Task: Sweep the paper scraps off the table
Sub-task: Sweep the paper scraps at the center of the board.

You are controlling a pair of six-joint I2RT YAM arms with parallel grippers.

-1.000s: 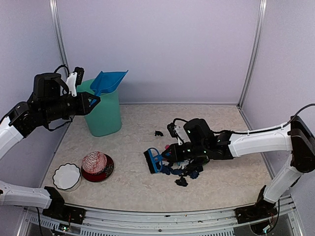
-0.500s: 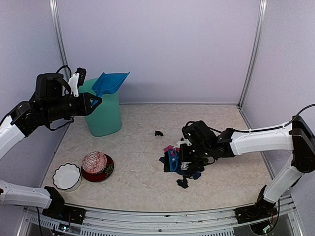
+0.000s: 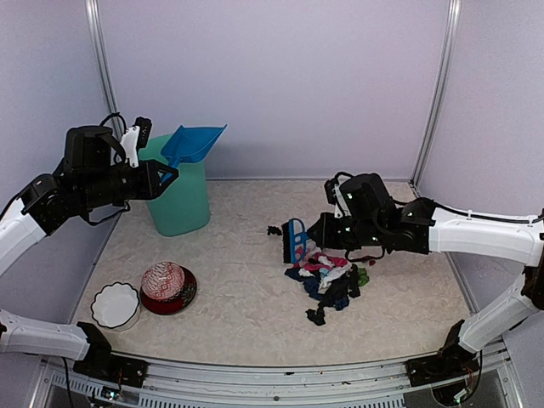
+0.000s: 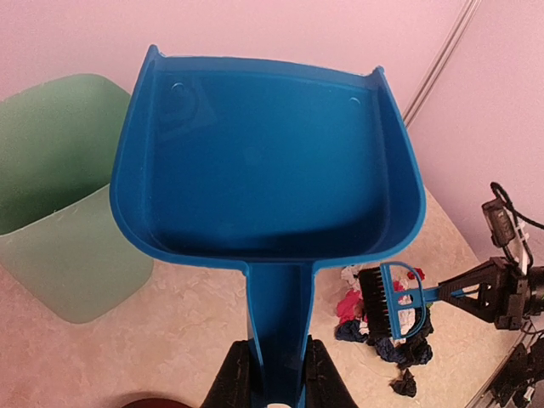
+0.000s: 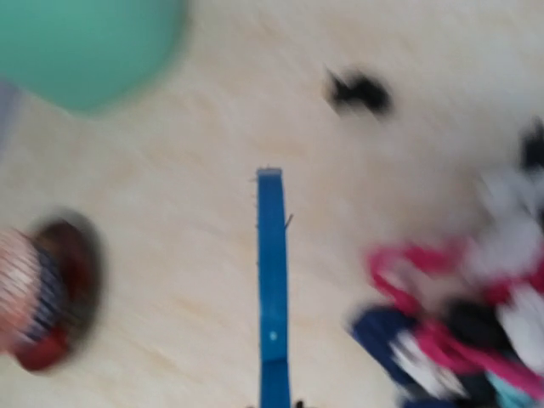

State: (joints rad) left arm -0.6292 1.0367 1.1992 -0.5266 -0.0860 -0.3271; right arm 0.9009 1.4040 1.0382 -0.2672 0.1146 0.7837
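Observation:
A heap of paper scraps [image 3: 327,276], black, pink, white and green, lies right of the middle of the beige table [image 3: 229,306]. One black scrap [image 3: 274,230] lies apart behind it, and another [image 3: 315,316] lies in front. My right gripper [image 3: 316,233] is shut on the small blue hand brush [image 3: 295,240], held at the heap's far left edge; it shows sharp in the right wrist view [image 5: 272,289]. My left gripper [image 4: 272,384] is shut on the handle of the blue dustpan [image 4: 263,161], held empty beside the green bin [image 3: 178,191].
A red patterned bowl [image 3: 167,287] and a white fluted bowl [image 3: 115,304] stand at the front left. The green bin stands at the back left. Grey walls and metal posts close in the table.
My right gripper has carried the brush rightward and back, from the heap's left front to its far left edge. The scraps are now uncovered and bunched. The left arm has barely moved.

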